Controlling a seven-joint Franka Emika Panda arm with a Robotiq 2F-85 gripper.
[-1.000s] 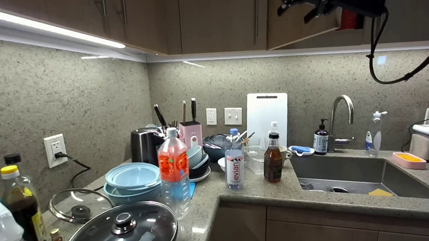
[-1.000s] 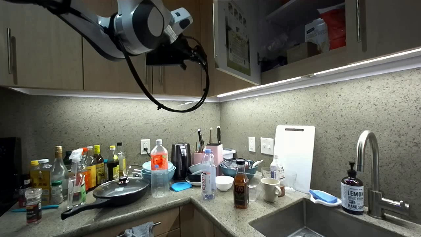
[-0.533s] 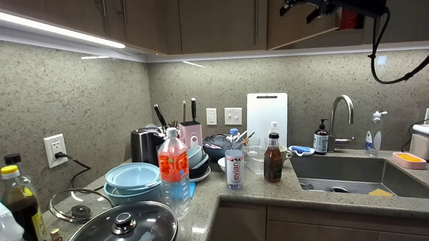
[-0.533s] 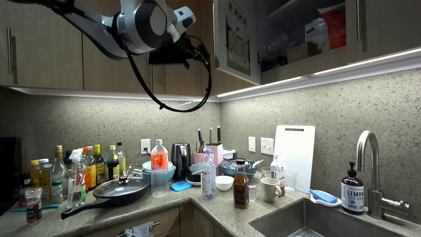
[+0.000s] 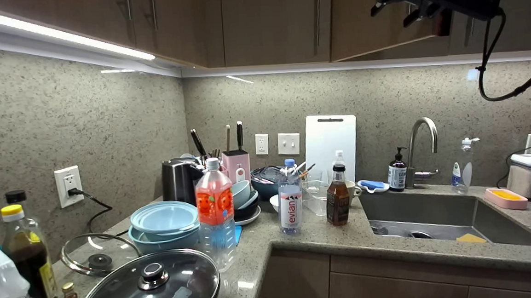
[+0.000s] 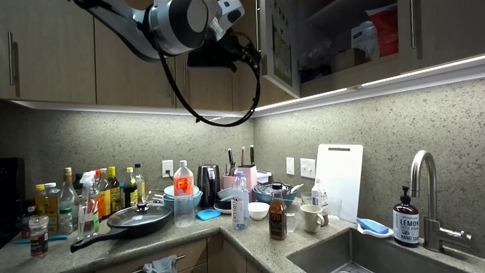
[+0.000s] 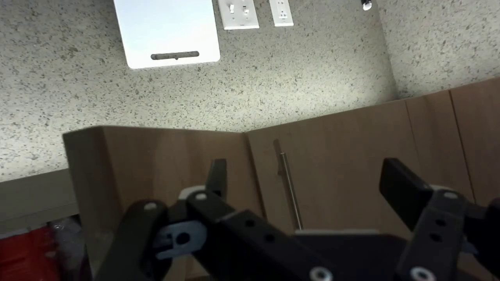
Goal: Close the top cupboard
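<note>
The top cupboard's brown door (image 5: pixel 368 18) stands partly open in both exterior views; its white inner side with a poster (image 6: pixel 282 49) faces the sink side. Its bar handle (image 6: pixel 258 22) is on the free edge. Inside are a red bag (image 6: pixel 384 34) and a white container (image 6: pixel 364 40). My gripper (image 5: pixel 391 17) is open and empty at the door's outer side. In the wrist view its fingers (image 7: pixel 304 164) are wide apart, the left-hand one in front of the door's outer face (image 7: pixel 172 164). Whether it touches the door is hidden.
A closed neighbouring cupboard door (image 7: pixel 343 164) with a bar handle (image 7: pixel 291 191) adjoins on the hinge side. Below are the counter with bottles (image 5: pixel 290 202), bowls (image 5: pixel 163 217), a white cutting board (image 6: pixel 339 182) and the sink (image 5: pixel 435 207) with its faucet (image 6: pixel 424 189). A cable loop (image 6: pixel 227 124) hangs from the arm.
The cupboard door has swung partway toward shut, and less of the red contents shows. The arm and gripper have moved the same way, toward the cupboard. The gripper stays open.
</note>
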